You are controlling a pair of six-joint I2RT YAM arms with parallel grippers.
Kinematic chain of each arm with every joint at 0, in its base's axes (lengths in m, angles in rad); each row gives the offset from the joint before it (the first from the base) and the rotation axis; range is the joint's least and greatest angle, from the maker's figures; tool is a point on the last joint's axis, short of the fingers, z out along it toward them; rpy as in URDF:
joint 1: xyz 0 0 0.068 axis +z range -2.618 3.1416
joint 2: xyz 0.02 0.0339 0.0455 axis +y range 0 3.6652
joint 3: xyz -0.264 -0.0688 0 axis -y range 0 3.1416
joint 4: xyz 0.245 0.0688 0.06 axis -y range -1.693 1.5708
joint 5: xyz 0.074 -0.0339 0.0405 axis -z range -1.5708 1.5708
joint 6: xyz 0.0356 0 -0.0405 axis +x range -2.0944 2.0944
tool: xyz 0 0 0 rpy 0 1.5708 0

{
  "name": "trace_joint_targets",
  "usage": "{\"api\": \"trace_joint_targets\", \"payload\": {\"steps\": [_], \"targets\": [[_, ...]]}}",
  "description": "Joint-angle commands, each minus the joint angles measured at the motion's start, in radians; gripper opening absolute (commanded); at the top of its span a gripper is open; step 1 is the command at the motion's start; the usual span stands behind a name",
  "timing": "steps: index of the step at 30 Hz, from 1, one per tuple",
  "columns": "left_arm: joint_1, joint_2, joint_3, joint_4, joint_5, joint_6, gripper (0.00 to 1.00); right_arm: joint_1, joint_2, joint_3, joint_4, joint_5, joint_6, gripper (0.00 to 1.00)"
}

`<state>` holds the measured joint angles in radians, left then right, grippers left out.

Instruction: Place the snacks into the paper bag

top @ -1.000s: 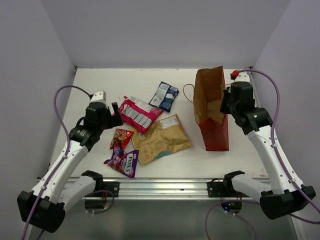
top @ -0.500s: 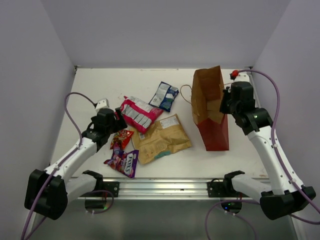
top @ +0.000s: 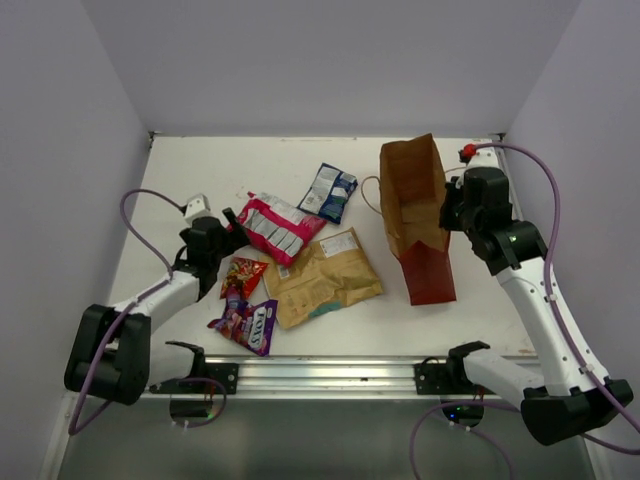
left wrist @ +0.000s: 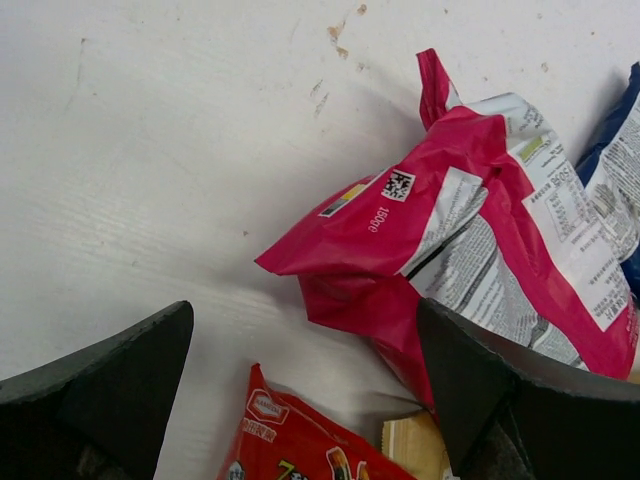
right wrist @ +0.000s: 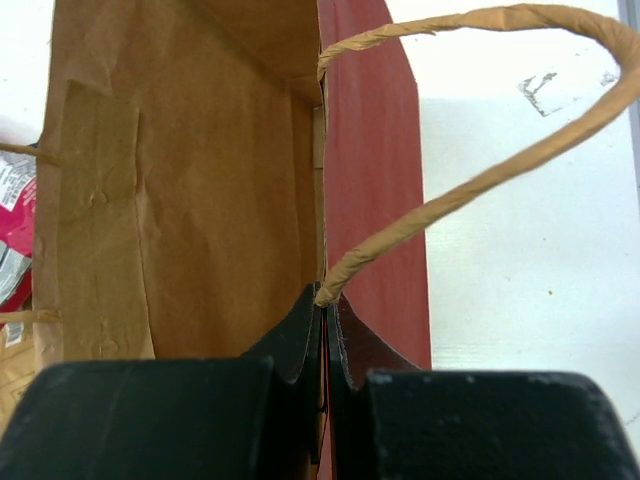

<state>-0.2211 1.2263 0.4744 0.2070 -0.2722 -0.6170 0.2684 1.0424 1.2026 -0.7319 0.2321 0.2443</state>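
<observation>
Bag [right wrist: 180, 200] pinched in right end effector [right wrist: 322, 312].

Top external: high, from the near edge, looking down on the whole table [top: 200, 170].
Left wrist: low and close, facing the pink-and-white packet [left wrist: 400, 230], which the top view also shows.
Right wrist: tight against the paper bag [right wrist: 180, 200] rim, looking into its mouth. The top view shares the bag.

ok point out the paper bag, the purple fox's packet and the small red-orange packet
paper bag [top: 431, 274]: top external view, red-brown outer wall
purple FOX'S packet [top: 250, 322]: top external view, its middle
small red-orange packet [top: 243, 274]: top external view, its middle
</observation>
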Motion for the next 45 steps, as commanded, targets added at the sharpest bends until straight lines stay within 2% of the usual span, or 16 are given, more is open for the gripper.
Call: {"api": "trace_joint_targets", "payload": {"steps": [1,8,13,16,17,20,25,28,32,37,45], "targets": [[0.052,0.073,-0.025,0.219,0.080,0.011,0.97,0.000,-0.018,-0.005,0.048,-0.034,-0.017,0.00],[0.075,0.236,0.046,0.345,0.214,0.014,0.95,0.000,-0.015,0.002,0.040,-0.036,-0.026,0.00],[0.072,0.260,0.075,0.396,0.268,0.020,0.84,0.000,-0.008,-0.006,0.045,-0.043,-0.028,0.00],[0.072,0.272,0.089,0.420,0.320,0.014,0.59,0.000,-0.007,-0.011,0.046,-0.048,-0.031,0.00],[0.072,0.275,0.086,0.430,0.329,0.008,0.33,0.000,-0.007,-0.011,0.046,-0.050,-0.031,0.00],[0.066,0.282,0.107,0.405,0.329,0.023,0.00,0.000,-0.007,-0.014,0.045,-0.051,-0.031,0.00],[0.036,0.263,0.109,0.399,0.341,0.049,0.00,0.000,-0.007,-0.021,0.046,-0.050,-0.033,0.00],[-0.009,0.165,0.134,0.329,0.337,0.065,0.00,0.000,-0.008,-0.026,0.046,-0.051,-0.034,0.00],[-0.086,0.038,0.360,0.137,0.335,0.091,0.00,0.000,-0.007,-0.031,0.046,-0.047,-0.034,0.00],[-0.191,0.010,0.678,-0.073,0.344,0.132,0.00,0.000,-0.005,-0.041,0.054,-0.050,-0.030,0.00],[-0.335,0.087,0.984,-0.173,0.430,0.108,0.00,0.002,-0.012,-0.061,0.060,-0.057,-0.025,0.00]]}}
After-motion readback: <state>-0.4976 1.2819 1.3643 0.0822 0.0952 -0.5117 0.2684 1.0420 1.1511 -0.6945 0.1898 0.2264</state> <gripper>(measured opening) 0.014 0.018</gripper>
